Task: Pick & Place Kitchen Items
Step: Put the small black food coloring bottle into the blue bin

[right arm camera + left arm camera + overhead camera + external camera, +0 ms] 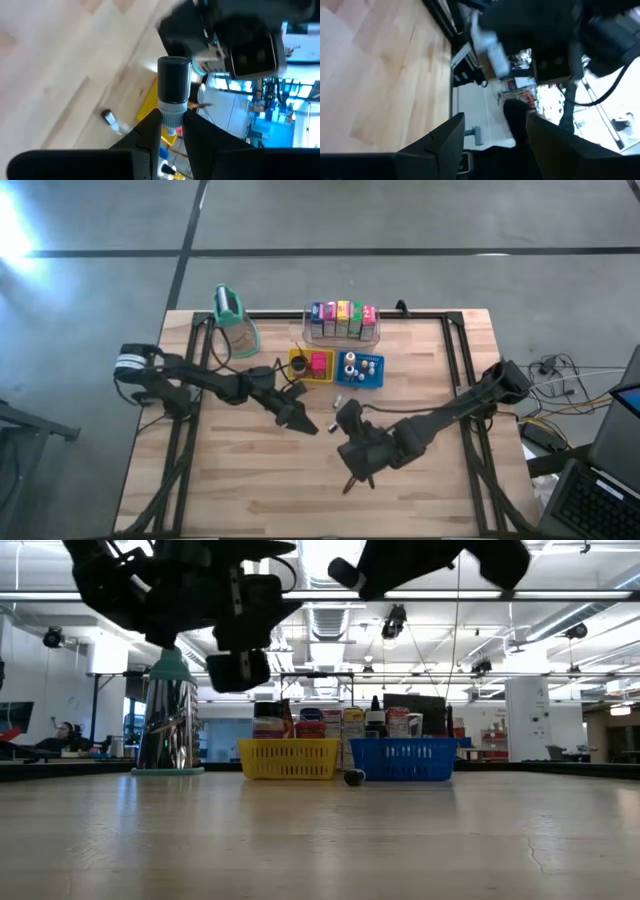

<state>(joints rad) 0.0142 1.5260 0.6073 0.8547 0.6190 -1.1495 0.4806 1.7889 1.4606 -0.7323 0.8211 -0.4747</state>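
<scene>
Wooden table (250, 480), seen from above. At twelve o'clock, along the far edge: a clear bin (342, 335) holding a row of colourful cartons (341, 315), upright, side by side. Just nearer than the bin: a yellow tray (311, 366) with a pink carton (319, 363) and a dark item inside, and to its right, touching or nearly so, a blue tray (361, 370) with small white pieces (365, 364). At eleven o'clock: a tall container with a teal top (232, 320). Near the blue tray's front edge, loose on the table: a tiny silver piece (340, 400). Left gripper (297, 413), near the table's centre and raised clear of the surface: fingers (445, 142) spread apart, nothing between them. Right gripper (171, 125), at about five o'clock from centre, also raised: clamped on a small bottle (173, 92), dark-bodied with a grey cap, cap pointing towards the wrist.
</scene>
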